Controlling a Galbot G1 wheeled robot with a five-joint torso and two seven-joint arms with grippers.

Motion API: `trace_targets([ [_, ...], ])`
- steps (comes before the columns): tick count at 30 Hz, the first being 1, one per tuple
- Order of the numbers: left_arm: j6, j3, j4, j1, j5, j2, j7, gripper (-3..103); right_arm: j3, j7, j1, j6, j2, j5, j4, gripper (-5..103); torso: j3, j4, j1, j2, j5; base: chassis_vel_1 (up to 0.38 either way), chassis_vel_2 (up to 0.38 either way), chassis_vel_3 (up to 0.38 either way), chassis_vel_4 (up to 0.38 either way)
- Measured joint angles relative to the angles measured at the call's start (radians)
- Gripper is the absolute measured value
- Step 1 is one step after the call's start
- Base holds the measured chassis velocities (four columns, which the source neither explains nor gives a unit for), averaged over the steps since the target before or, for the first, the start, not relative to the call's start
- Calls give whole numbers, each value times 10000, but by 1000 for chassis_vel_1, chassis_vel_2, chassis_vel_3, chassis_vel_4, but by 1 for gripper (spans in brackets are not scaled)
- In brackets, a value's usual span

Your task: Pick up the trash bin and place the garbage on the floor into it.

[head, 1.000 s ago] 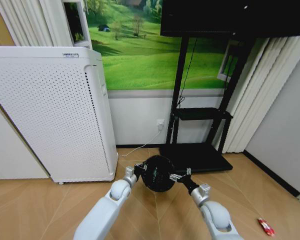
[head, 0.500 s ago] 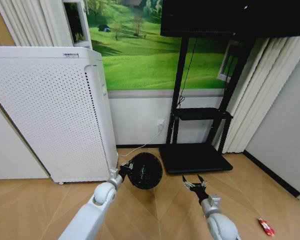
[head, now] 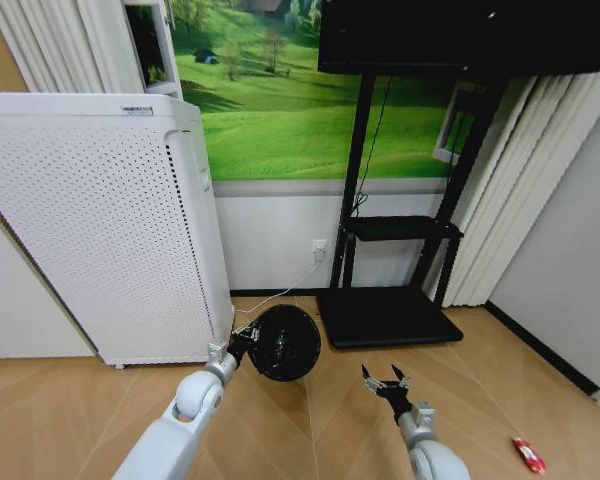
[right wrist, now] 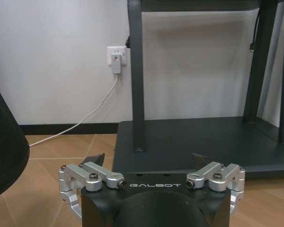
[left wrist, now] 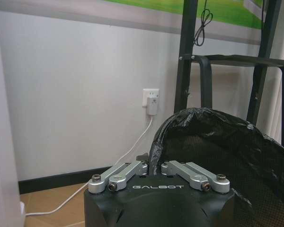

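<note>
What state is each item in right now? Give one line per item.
trash bin: lifted off the floor, tilted, lined, held by its rim.
left pincer: shut on the trash bin's rim.
right pincer: open, empty, apart from the bin.
wrapper: lying on the floor, right of the right arm.

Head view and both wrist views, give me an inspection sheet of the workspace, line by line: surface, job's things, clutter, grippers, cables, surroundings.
Surface: wooden floor, herringbone planks.
Job's things: trash bin with dark liner, tilted, held off the floor; one red-and-white wrapper on the floor at the robot's right.
Clutter: nothing seen.
Grippers: left gripper shut on the trash bin's rim; right gripper open, empty, apart from the bin.
Cables: white cable from the wall socket down to the floor; black cable hanging behind the stand.
Surroundings: white perforated appliance on the left, black screen stand, curtains.
</note>
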Motion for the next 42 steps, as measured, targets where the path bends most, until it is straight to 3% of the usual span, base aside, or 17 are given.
trace_targets([
  [14,-27,-502,-423,561,29,22,80,7,-169,-87,6,69,91,-280,23,100,0,5,0,0,2,-154,-168,162,172],
  [20,-29,-527,-520,593,37,40,73,7,-284,-525,-92,509,-67,-607,-349,100,0,2,0,-1,-1,-21,-33,28,38],
  [25,-28,-522,-555,620,56,24,39,7,-386,-814,22,950,-207,-975,-1567,100,0,4,0,0,0,0,0,0,0],
  [31,-29,-515,-701,767,140,-40,41,7,-338,-959,300,971,-272,-1623,-3048,100,1,3,1,-1,3,0,0,0,0],
  [35,-28,-586,-851,908,190,-49,52,7,-246,-1003,240,545,-387,-1645,-3490,100,0,4,0,0,2,0,0,0,0],
  [40,-42,-865,-974,1122,309,-139,117,7,-151,-1745,-375,-436,-675,-1084,-3255,100,0,0,0,0,-1,0,0,0,0],
  [42,-47,-908,-995,1158,314,-158,126,7,-134,-1800,-422,-470,-691,-1084,-3235,100,0,0,1,0,0,0,0,0,0],
])
